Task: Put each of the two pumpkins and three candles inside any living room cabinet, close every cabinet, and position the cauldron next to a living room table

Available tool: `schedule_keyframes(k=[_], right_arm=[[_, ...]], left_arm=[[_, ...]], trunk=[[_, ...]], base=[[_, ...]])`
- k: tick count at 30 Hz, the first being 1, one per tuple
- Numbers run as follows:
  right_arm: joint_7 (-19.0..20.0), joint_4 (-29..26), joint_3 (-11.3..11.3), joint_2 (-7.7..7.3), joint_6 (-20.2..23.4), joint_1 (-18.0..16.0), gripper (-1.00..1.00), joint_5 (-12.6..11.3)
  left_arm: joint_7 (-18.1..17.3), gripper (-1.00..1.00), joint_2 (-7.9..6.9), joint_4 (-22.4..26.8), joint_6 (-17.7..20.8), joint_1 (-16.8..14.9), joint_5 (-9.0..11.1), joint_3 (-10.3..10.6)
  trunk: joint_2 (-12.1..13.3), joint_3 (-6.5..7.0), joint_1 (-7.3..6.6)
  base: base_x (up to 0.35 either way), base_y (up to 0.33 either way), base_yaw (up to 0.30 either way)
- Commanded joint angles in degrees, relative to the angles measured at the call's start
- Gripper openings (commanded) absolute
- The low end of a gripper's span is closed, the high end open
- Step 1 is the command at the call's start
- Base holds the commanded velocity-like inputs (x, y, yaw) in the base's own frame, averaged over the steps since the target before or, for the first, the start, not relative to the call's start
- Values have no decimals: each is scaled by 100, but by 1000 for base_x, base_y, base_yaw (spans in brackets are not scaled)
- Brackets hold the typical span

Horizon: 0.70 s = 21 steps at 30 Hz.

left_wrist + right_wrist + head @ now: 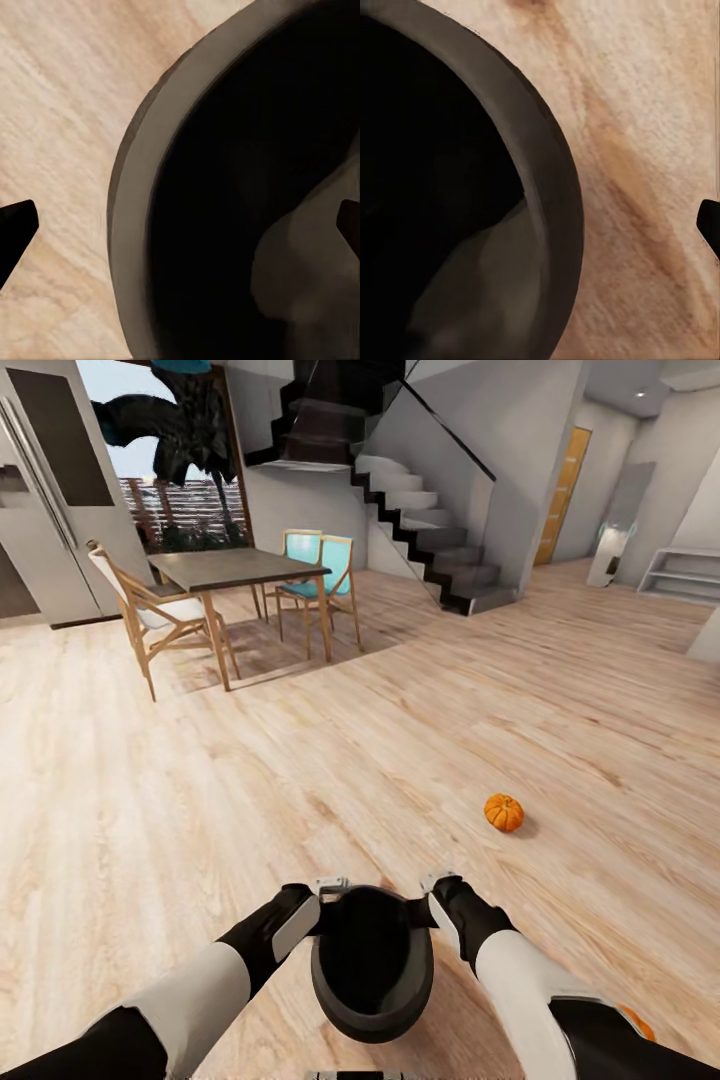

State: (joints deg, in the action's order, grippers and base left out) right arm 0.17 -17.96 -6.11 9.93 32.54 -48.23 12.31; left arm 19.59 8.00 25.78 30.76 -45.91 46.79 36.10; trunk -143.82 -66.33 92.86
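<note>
Both grippers, left gripper [328, 884] and right gripper [437, 881], are open around the cauldron's rim; uneven pull could tip it; the pumpkin [504, 812] lies ahead.

Open floor, few obstacles
Bare wood floor [400, 740] spans mid-frame; pumpkin [504, 812] centre-right, dining table [238, 569] and chairs [150, 615] upper left.

Cauldron [372, 963]: one
Pumpkins: two, one whole on the floor [504, 812], one as an orange sliver behind the right forearm [637, 1022]
Grippers: two, left [326, 890] and right [436, 884]
Dining table [240, 568]: one
Chairs: three, one pale-cushioned [150, 612], two teal [325, 572]
Staircase [425, 530]: one
</note>
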Motion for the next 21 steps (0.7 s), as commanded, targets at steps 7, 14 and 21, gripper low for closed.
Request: schedule_keyframes(k=[7,14,21], right_arm=[[8,-114,-52,7,39,-5,100,43],[9,-307,-56,7,46,-10,100,43],[6,-389,-57,7,50,-11,100,43]], left_arm=[[72,100,19,-43,-171,-35,-219,37],[86,100,27,-54,-204,-40,-261,46],[86,100,22,-56,-210,-40,-266,46]], trunk=[[-12,-161,17],[-21,-316,35],[-31,-471,53]], base=[[0,0,0],[0,0,0],[0,0,0]])
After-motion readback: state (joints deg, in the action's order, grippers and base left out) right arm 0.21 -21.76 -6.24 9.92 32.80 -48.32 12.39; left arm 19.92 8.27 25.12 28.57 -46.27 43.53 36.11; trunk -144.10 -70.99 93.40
